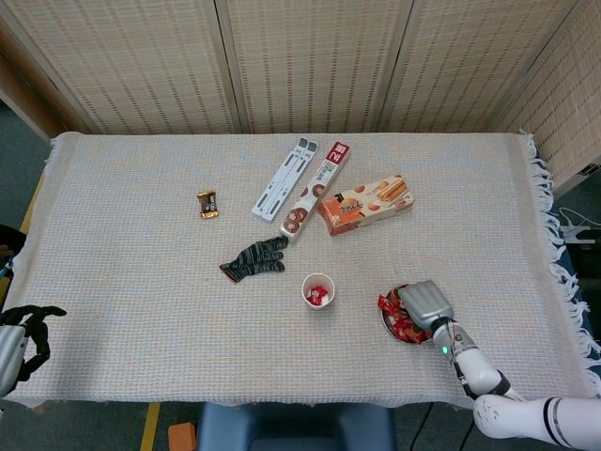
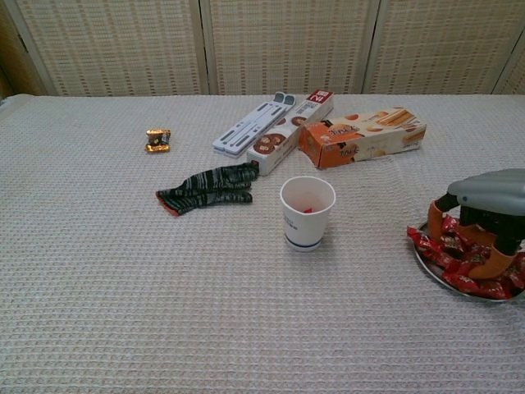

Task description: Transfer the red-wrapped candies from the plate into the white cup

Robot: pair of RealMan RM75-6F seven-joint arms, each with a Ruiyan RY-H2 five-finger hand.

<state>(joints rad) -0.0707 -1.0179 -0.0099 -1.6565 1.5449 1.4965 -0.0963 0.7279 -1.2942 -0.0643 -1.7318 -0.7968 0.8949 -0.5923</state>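
A white paper cup (image 1: 318, 290) (image 2: 308, 213) stands upright near the table's middle, with a red candy (image 1: 318, 296) showing inside. To its right a metal plate (image 2: 428, 268) (image 1: 386, 324) holds a heap of red-wrapped candies (image 2: 426, 244) (image 1: 392, 314). My right hand (image 1: 424, 303) (image 2: 484, 220) hangs palm-down over the plate, its orange fingertips (image 2: 495, 264) spread and dipped among the candies; no candy is lifted. My left hand (image 1: 26, 336) is off the table's near left corner, loosely bent and holding nothing.
A dark knit glove (image 1: 254, 259) (image 2: 207, 188) lies left of the cup. Behind it are an orange biscuit box (image 1: 364, 204) (image 2: 361, 137), a long cookie box (image 1: 315, 191) and a white-blue pack (image 1: 285, 178). A gold-wrapped sweet (image 1: 208, 204) sits far left.
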